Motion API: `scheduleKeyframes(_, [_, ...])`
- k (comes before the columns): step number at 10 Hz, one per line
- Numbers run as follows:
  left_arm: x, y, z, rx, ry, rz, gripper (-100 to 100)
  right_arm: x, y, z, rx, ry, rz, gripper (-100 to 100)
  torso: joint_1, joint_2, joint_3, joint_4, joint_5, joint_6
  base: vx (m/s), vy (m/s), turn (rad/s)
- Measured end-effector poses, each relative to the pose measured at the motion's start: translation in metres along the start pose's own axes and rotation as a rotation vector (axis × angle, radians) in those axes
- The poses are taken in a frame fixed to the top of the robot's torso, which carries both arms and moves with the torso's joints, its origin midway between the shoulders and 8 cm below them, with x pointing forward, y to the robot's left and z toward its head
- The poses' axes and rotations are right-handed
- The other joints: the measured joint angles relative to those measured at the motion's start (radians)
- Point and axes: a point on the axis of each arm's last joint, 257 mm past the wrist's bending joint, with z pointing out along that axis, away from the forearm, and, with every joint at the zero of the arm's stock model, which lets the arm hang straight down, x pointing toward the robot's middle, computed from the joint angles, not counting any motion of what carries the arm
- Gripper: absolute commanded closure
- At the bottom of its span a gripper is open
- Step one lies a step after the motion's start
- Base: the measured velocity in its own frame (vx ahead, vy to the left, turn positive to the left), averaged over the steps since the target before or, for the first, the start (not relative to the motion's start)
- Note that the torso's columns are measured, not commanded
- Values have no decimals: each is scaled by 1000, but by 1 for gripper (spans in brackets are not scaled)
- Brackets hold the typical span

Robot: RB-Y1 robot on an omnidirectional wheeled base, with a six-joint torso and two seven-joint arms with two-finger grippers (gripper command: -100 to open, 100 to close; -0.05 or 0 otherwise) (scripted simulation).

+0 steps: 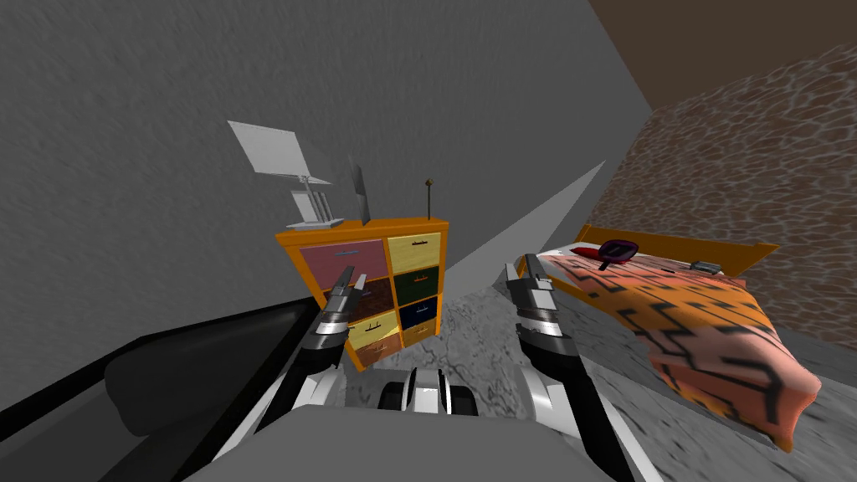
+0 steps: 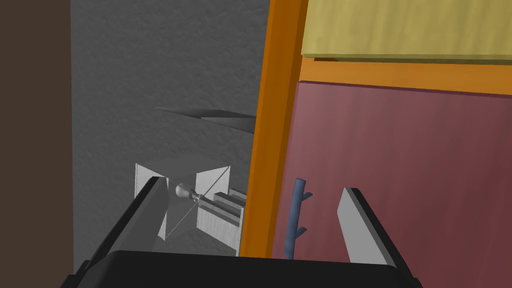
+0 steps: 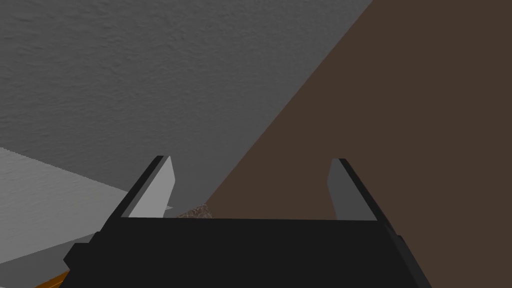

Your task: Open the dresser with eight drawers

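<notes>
- The orange-framed dresser (image 1: 402, 227), with eight drawer fronts of mixed colours, was seen at about 12 o'clock from the robot, set against a grey wall.
- The left gripper (image 1: 350, 280) was held before the dresser's left column, at roughly 11 o'clock. Its two blade fingers were spread wide and nothing was pinched.
- In the left wrist view, the thin blue bar handle (image 2: 295, 215) of the dusky-red top-left drawer front (image 2: 400, 175) was found between the spread fingers. No contact with it could be made out.
- The right gripper (image 3: 250, 192) was raised at about 1 o'clock, apart from the dresser, with its fingers likewise spread and empty.
- A bed with an orange zigzag-patterned blanket (image 1: 669, 310) lay well apart at 2 o'clock.
- The step in hand was judged to be the approach to the handle. No drawer was seen pulled out, so the opening was not yet begun.
- For the next move, it was judged that the left gripper would have to be advanced until the bar sat deep between the fingers. It would then have to be closed on the bar and drawn straight back toward 6 o'clock.
</notes>
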Motion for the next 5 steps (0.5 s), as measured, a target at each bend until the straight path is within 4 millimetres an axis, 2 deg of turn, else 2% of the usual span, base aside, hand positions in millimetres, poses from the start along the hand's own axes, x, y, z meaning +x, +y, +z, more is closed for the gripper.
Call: scheduleKeyframes(5, [-4,40,-10,-78,9,15,-100,0,0,0,0,0,0,0,0,0,0,0,0,0,43,-77,21])
